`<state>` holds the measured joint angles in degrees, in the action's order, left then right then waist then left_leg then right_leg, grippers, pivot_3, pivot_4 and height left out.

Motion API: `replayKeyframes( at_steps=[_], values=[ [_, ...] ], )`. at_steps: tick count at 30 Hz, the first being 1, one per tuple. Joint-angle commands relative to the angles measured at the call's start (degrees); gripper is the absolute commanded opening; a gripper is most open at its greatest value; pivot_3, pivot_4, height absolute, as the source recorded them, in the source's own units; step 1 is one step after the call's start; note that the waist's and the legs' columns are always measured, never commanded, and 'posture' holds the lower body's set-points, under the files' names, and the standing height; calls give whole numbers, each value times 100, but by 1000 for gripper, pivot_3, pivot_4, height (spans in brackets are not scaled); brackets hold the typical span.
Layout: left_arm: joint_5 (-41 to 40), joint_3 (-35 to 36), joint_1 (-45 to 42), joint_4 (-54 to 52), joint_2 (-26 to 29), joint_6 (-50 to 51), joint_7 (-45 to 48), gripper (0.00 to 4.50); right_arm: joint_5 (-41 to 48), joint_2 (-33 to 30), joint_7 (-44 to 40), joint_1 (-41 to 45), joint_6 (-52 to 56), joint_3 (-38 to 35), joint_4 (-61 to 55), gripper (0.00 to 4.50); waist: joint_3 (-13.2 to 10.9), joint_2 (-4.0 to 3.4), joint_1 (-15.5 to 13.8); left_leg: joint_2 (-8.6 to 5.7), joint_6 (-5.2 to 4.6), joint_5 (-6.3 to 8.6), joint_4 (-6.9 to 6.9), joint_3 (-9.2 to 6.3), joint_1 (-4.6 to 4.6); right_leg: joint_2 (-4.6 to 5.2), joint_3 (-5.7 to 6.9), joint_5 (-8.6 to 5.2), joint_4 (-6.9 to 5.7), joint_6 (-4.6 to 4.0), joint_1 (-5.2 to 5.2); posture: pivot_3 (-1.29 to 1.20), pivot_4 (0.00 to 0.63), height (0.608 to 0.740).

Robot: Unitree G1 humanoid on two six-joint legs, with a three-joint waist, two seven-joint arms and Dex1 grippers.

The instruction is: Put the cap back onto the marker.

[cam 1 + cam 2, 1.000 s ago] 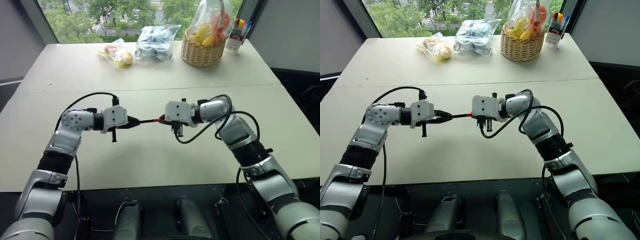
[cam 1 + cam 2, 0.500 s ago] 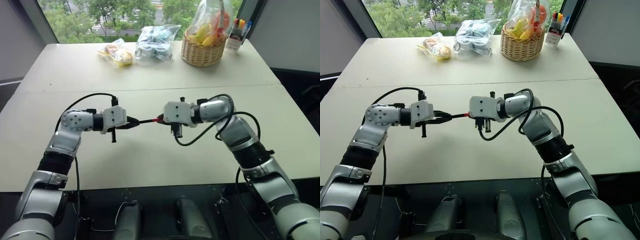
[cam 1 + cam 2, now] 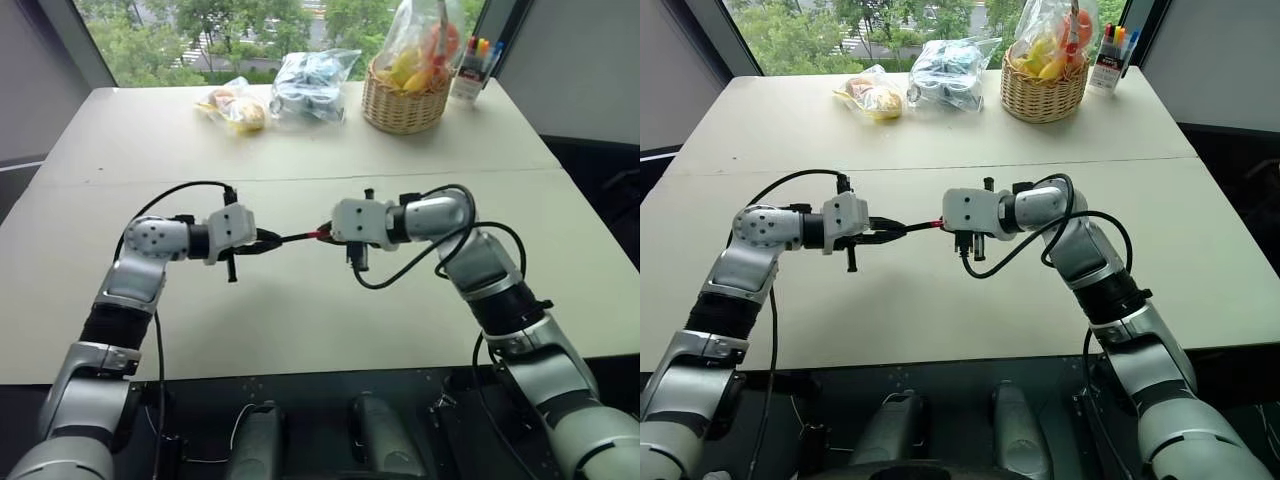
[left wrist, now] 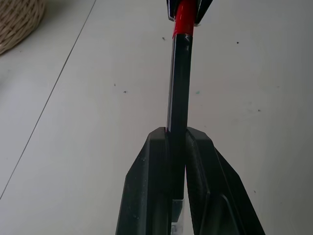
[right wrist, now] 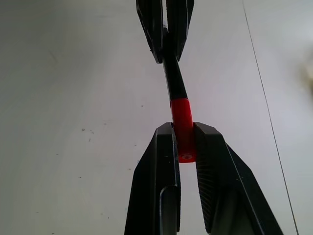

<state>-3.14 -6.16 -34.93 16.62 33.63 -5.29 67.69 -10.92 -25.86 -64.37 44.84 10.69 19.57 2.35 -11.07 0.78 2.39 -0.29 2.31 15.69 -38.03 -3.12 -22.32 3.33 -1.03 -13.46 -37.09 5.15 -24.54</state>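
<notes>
Our left gripper [image 4: 177,147], two black fingers pressed tight, pinches the rear of the thin black-barrelled marker [image 4: 179,88] and holds it out level above the pale table [image 3: 300,320]. Our right gripper [image 5: 184,142] faces it from the other side, its fingers clamped on the small red cylindrical plastic cap [image 5: 182,122]. In the right wrist view the cap sits on the marker's front end, red meeting black with no gap that we can see; the left wrist view shows the same junction. We judge the cap at least started onto the tip, perhaps fully seated; whether it has clicked home we cannot tell. What is left, as we read it: a last push together if needed, then letting go. Both hang in mid-air between the two arms, well apart from the wicker basket [image 3: 403,105] and plastic bags [image 3: 310,85] at the table's far edge.
</notes>
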Motion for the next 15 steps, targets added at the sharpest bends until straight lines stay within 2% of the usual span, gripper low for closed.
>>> replayKeyframes(
  at_steps=[1,15],
  values=[
    [-671,116,-490,-891,-434,-68,-138,0,221,404,-152,-85,-296,539,-199,380,0,0,0,0,0,0,0,0,0,0,0,0,0,0,0,0,150,740],
    [-643,110,-379,-1142,-351,-49,127,0,123,271,-443,-230,-708,603,177,380,0,0,0,0,0,0,0,0,0,0,0,0,0,0,0,0,150,740]
  ],
)
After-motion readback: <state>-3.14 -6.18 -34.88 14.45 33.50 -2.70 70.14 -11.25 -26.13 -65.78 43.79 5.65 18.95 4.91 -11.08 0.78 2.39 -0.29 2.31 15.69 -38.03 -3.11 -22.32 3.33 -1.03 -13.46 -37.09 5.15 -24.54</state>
